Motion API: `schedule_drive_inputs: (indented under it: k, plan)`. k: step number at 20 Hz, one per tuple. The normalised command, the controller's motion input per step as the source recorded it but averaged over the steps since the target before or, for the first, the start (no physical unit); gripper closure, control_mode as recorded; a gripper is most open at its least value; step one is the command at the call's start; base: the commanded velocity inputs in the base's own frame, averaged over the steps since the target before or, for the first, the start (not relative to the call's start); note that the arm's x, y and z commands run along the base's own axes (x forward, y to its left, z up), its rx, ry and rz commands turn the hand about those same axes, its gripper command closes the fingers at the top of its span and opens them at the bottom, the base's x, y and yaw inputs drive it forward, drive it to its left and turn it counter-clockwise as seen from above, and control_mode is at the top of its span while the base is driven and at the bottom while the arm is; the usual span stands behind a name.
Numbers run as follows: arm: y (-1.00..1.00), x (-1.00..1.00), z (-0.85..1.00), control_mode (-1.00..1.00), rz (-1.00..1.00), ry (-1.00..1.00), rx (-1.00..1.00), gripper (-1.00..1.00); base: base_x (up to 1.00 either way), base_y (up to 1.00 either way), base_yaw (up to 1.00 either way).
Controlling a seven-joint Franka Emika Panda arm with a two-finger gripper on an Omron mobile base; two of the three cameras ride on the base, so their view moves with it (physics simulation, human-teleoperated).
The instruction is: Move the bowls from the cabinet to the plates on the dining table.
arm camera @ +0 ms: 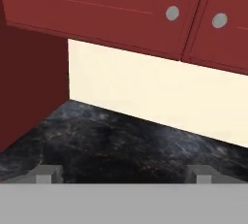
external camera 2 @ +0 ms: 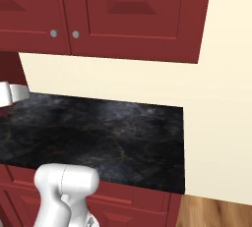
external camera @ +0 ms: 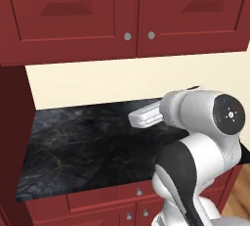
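Observation:
The dark red cabinet (external camera: 73,14) hangs above a black marble counter (external camera: 88,146), and both of its panelled doors are shut. Two round silver knobs (external camera: 127,36) sit side by side where the doors meet. The bowls are hidden, and the plates and the dining table are out of view. My gripper (arm camera: 124,174) is open, its fingertips (arm camera: 48,173) wide apart with nothing between them. It hovers high over the counter and faces the cream wall below the cabinet (arm camera: 97,5). The white hand (external camera: 145,115) reaches left over the counter.
A tall dark red side panel (external camera: 14,137) closes the counter's left end. Red drawers with knobs (external camera: 139,192) run under the counter's front edge. To the right a cream wall (external camera 2: 216,123) bounds the counter (external camera 2: 113,137), with wooden floor (external camera 2: 211,211) below.

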Motion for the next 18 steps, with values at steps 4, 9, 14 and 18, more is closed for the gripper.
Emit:
schedule_drive_inputs:
  k: [4, 9, 14, 18]
  plan:
    - [0.13, -0.06, 0.38, -1.0, 0.0, -0.25, 0.0, -1.0, 0.0, 0.0, 0.0]
    - [0.13, -0.24, 0.23, -1.0, 0.0, -0.42, 0.0, -1.0, 0.0, 0.0, 0.0]
    - [-0.01, -0.12, 0.35, -1.0, 0.0, -0.28, 0.08, -1.0, 0.0, 0.0, 0.0]
    - [-0.17, 0.0, 0.36, -1.0, 0.0, -0.19, 0.16, -1.0, 0.0, 0.0, 0.0]
